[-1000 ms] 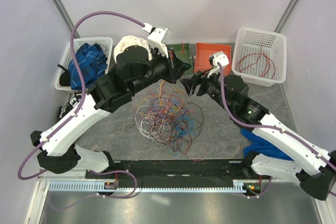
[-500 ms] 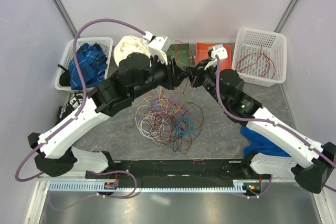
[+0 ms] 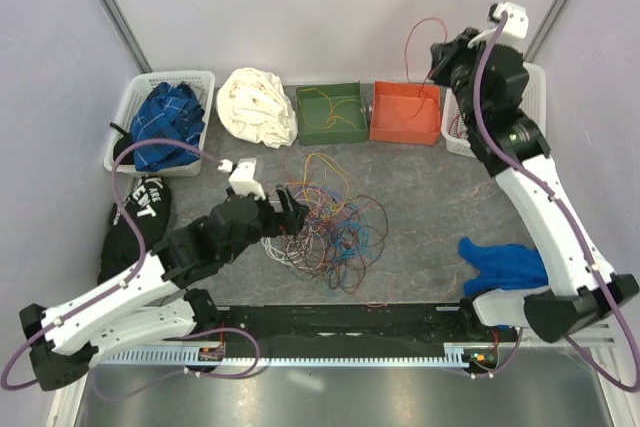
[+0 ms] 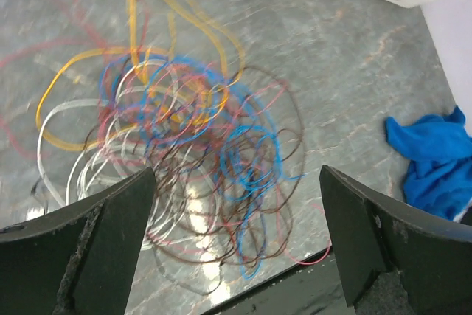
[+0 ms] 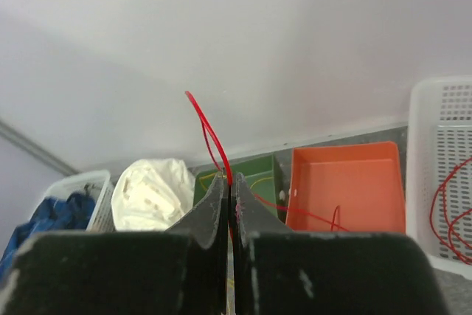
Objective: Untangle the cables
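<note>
Right gripper (image 5: 229,182) clamped on one red cable (image 5: 207,129).
Left gripper (image 4: 236,173) jaws wide apart; cable tangle (image 4: 193,132) sat just below them.

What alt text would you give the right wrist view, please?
The right gripper is shut on a thin red cable that loops up against a pale wall. Below lie a green bin, an orange bin, a white cloth and a white basket.
</note>
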Controlling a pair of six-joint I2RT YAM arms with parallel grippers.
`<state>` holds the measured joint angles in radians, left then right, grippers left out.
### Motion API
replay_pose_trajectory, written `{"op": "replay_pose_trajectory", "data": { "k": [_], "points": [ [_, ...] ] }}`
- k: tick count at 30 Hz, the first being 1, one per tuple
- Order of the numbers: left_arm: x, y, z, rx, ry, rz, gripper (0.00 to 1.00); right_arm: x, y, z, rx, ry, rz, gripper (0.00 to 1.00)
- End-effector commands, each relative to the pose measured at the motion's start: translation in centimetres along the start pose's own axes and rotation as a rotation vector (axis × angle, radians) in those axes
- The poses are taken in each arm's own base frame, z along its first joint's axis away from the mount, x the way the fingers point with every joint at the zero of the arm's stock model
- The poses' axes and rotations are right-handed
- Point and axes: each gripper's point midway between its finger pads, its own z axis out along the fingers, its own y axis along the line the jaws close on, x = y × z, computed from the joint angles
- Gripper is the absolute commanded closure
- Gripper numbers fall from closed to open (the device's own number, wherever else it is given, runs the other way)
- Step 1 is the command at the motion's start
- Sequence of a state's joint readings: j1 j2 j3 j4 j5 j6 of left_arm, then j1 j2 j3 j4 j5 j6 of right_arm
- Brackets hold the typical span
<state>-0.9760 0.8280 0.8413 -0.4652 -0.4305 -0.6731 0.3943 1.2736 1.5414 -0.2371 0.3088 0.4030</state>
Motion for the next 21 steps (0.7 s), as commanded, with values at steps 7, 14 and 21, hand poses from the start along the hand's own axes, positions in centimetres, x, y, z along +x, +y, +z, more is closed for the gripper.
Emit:
{"op": "replay_pose_trajectory", "data": {
  "k": [7, 14, 21],
  "points": [
    [1.7, 1.6, -1.1, 0.068, -0.093, -0.306, 0.00, -10.4, -6.7, 3.8, 0.222, -0.202, 0.175, 1.00],
    [5.1, 1.9, -0.3, 0.068, 0.006, -0.332, 0.00, -14.5, -12.7, 5.2, 0.391, -0.347, 0.226, 1.00],
    [6.9, 3.0, 0.5, 0.026, 0.034, -0.319, 0.00, -15.8, -17.8, 7.7, 0.455, -0.405, 0.276, 1.00]
  ]
}}
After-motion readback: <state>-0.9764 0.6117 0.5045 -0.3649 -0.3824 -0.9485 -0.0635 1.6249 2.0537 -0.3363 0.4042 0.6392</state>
